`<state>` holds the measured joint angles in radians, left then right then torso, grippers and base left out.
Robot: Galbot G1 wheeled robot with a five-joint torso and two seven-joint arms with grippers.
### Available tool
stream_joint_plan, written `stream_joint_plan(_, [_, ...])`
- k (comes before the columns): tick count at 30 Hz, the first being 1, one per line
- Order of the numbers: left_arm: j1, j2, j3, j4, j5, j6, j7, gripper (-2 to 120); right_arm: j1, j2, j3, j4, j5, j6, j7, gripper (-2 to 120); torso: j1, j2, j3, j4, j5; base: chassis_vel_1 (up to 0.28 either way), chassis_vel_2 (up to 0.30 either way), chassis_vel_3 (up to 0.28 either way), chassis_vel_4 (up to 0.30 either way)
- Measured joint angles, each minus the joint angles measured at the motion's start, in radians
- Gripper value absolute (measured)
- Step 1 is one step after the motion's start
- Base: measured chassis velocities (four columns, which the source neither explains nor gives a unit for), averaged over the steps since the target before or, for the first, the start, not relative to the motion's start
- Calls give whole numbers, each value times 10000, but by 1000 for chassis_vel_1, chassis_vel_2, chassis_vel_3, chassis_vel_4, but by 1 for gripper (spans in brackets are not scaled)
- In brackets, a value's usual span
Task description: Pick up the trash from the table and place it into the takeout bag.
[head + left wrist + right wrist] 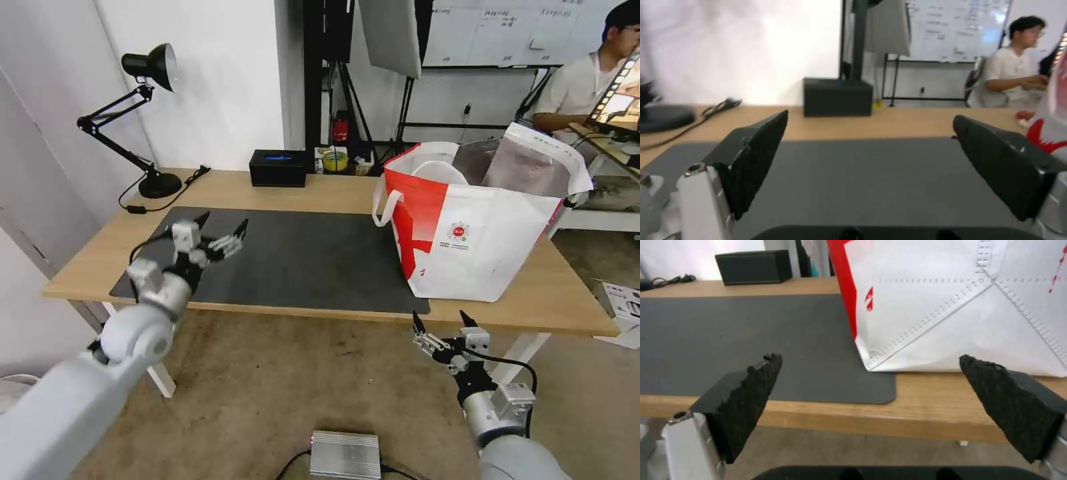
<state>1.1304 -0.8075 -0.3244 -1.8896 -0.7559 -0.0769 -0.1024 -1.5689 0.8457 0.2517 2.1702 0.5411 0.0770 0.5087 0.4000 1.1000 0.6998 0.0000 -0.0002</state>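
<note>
The takeout bag [480, 227] stands upright on the right end of the table [333, 193], mouth gaping, silver lining showing, one white strap handle [389, 207] drooping off its red side, small red logo facing the robot. Its bottom corner sits right on the right edge of the dark grey mat [300, 257], and in the right wrist view that same corner of the bag [960, 303] overlaps the mat [742, 340], with bare wood in front of it. Over on the left, the left gripper [222, 228] hovers above the near left part of the mat, fingers spread wide, holding nothing; the left wrist view shows its two black pads [753, 160] far apart with flat grey mat [871, 180] between them. Down on the right, the right gripper [440, 323] hovers slightly above and in front of the table's front edge, just short of the bag, fingers parted and holding nothing. Along the back edge sit the black tissue box [278, 167], in the middle, and the black desk lamp [143, 120] at the far left corner, its cord trailing across the wood. On the carpet in front of the robot lies a silver metal box [345, 455].
</note>
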Motion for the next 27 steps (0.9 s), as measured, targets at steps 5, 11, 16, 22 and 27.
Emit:
stream_joint_plan(5, [1291, -495, -869, -114, 630, -253, 213, 100, 0, 0, 0, 0, 0, 0, 0, 100, -1, 0, 0, 1, -1, 0, 0, 0, 0])
stream_joint_plan(11, [2445, -960, -1635, -191, 1086, -636, 505, 100, 0, 0, 0, 0, 0, 0, 0, 100, -1, 1, 0, 0, 5, 0, 0, 0, 0])
stream_joint_plan(16, [3041, -1344, -1980, -209, 1351, -877, 612, 100, 1, 0, 0, 0, 0, 0, 0, 100, -1, 1, 1, 0, 2, 0, 0, 0, 0])
stream_joint_plan(22, [3513, -1771, -2221, -158, 1572, -1162, 712, 100, 0, 0, 0, -1, 0, 0, 0, 100, 0, 0, 0, 0, 2, 0, 0, 0, 0])
stream_joint_plan(27, [3674, -1875, -2300, -136, 1654, -1285, 761, 100, 0, 1, 0, 0, 0, 0, 0, 100, 0, 1, 1, 1, 1, 0, 0, 0, 0])
